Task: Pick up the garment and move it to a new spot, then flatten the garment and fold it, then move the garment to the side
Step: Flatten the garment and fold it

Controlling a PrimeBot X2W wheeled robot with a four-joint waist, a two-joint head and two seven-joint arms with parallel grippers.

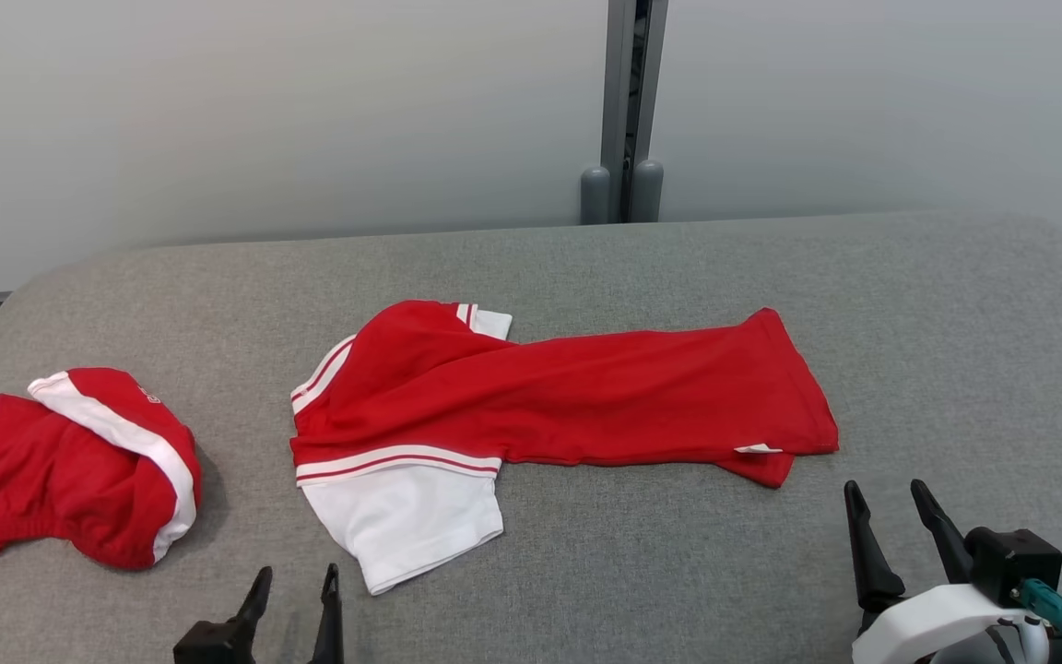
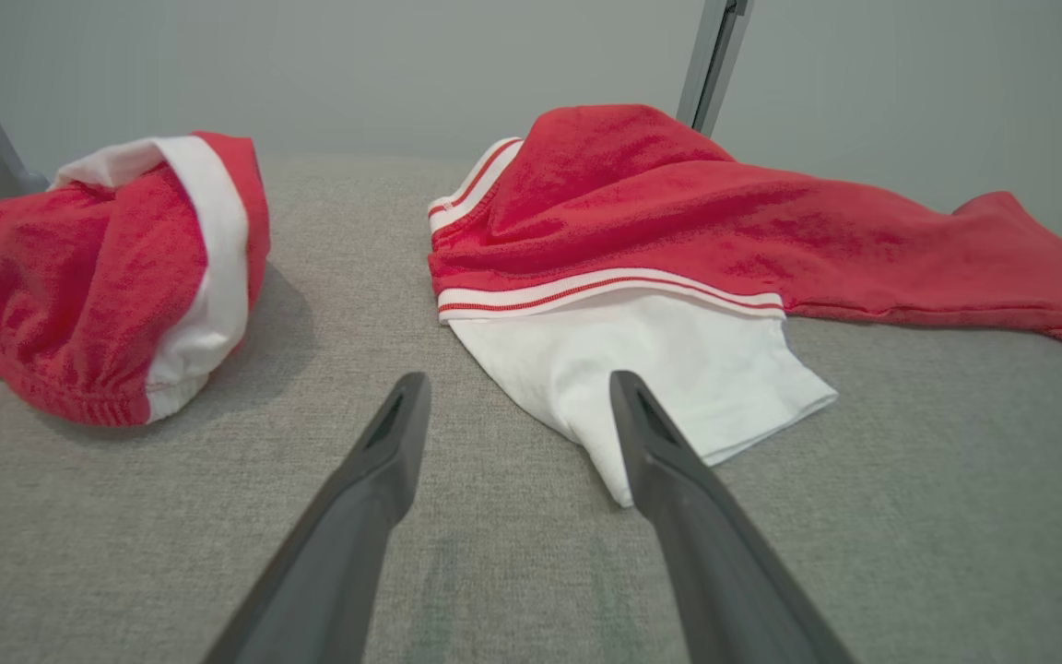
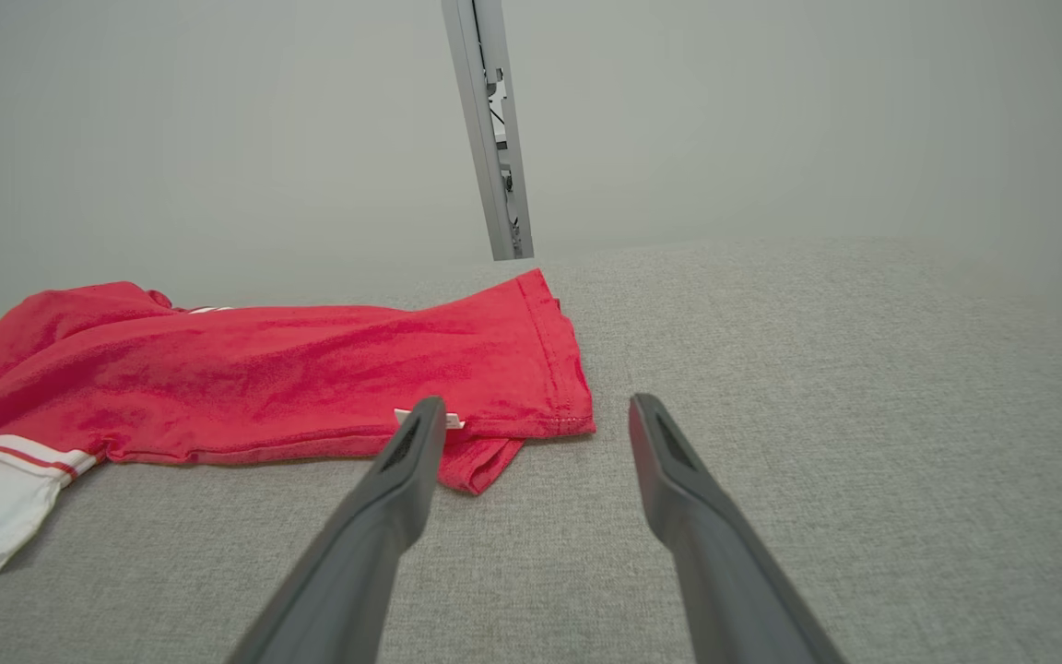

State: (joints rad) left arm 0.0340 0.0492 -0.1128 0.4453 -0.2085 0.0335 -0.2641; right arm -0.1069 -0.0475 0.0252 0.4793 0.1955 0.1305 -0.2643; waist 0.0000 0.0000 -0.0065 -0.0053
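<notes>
From the head camera, the red garment (image 1: 568,397) is lying stretched across the middle of the grey padded surface (image 1: 955,323), roughly folded lengthwise, its white sleeve (image 1: 402,516) pointing toward the robot. A second red-and-white garment (image 1: 70,461) is sitting crumpled at the far left, well apart from the first. The left gripper (image 1: 298,574) is hovering at the lower edge just beside the sleeve's corner, fingers spread and carrying nothing. The right gripper (image 1: 885,489) is waiting near the garment's hem end, equally spread, equally empty. Over to the left wrist camera: the left gripper (image 2: 520,380) is showing its fingers wide apart, and one fingertip is overlapping the white sleeve (image 2: 660,369) in this view, though whether it is touching the cloth I cannot tell. The crumpled garment (image 2: 79,267) is sitting off to the side. Now the right wrist camera: the right gripper (image 3: 536,401) is holding its fingers wide, nothing between them, one tip lining up with the hem corner of the garment (image 3: 310,369).
</notes>
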